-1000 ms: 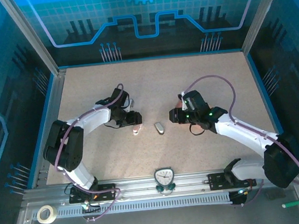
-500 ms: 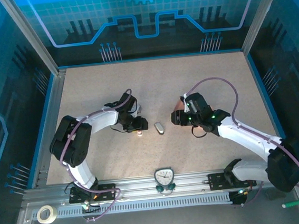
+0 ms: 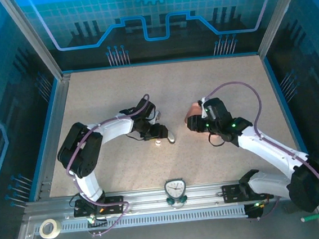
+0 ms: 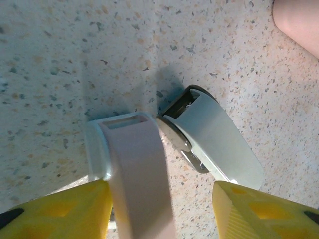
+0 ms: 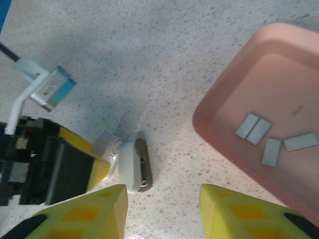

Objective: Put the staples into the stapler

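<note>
2 staplers (image 5: 132, 168) — 1 tray (image 5: 219, 105) w/ 4 staples (image 5: 271, 152).

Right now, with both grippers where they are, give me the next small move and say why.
Probably shift the right gripper across over the tray to pick up one of the staples. Its jaws stand open and empty above bare table, four strips lie loose in the tray, and the left gripper is at the pink stapler, open around it.
</note>
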